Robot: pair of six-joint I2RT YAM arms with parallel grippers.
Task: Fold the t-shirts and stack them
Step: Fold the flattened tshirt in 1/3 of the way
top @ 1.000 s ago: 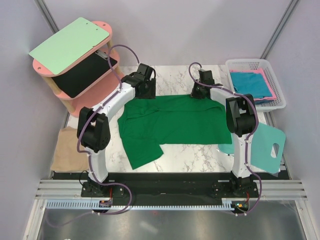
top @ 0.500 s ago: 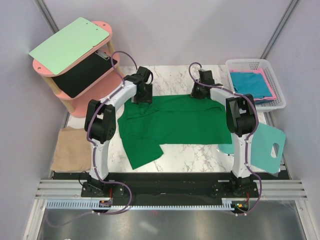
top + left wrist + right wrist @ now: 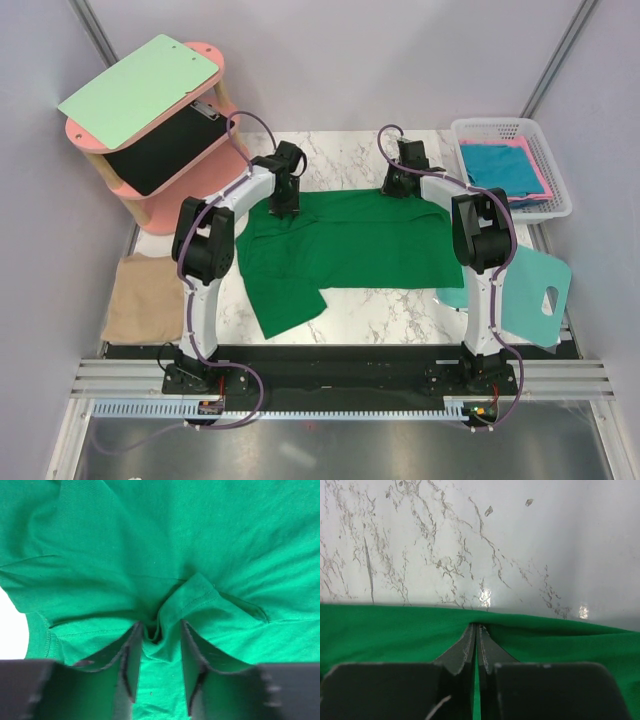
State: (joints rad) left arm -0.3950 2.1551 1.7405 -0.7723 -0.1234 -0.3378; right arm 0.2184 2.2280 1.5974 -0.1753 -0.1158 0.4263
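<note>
Green cloth is lying spread across the middle of the bench: the dark green t-shirt, which you are taking up along its far edge. Your right gripper is pressing shut on the far hem, cloth pinched between its fingers. Your left gripper is standing parted over the far left corner, a ridge of cloth bunched between the fingers but apparently not clamped. The first fold looks barely begun. Next you are likely needing to close the left gripper, then lift both together and carry that edge towards you. The tan-beige t-shirt is waiting at the near left corner.
</note>
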